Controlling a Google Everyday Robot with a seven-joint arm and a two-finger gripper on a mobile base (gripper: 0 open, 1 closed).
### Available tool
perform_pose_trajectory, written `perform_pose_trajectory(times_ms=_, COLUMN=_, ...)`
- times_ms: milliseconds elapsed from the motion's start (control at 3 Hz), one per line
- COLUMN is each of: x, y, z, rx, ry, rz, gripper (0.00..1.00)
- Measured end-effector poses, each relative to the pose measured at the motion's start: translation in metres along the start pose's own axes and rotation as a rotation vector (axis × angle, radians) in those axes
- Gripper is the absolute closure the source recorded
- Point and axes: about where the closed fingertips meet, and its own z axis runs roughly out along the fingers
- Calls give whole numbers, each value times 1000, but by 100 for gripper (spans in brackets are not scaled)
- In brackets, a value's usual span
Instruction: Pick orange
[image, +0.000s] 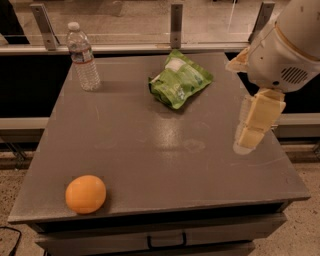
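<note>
- Orange (85, 194) — rests on the grey table (150, 145) near its front left corner, with nothing touching it.
- Gripper (250, 137) — hangs over the table's right side, pointing down, well apart from the orange; whether it is open or closed cannot be told.
- Green bag (180, 82) lies at back centre.
- Water bottle (83, 57) stands upright at back left.

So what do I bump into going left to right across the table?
Orange → bag → tool, which hangs over the right side of the table. The bottle stands far back, in line with the orange, so it gets no place in the order.
</note>
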Motion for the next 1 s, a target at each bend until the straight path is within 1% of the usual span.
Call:
perform_pose_trajectory(times_ms=333, x=-32, y=12, z=21, rx=-51, ry=-51, rz=-57, gripper=0)
perform_pose_trajectory(times_ms=667, x=-82, y=35, z=52, rx=-105, ry=-135, rz=-128, gripper=0)
perform_pose_trajectory(times_ms=1000, x=-112, y=48, z=72, rx=-128, ry=-191, rz=-165, gripper=0)
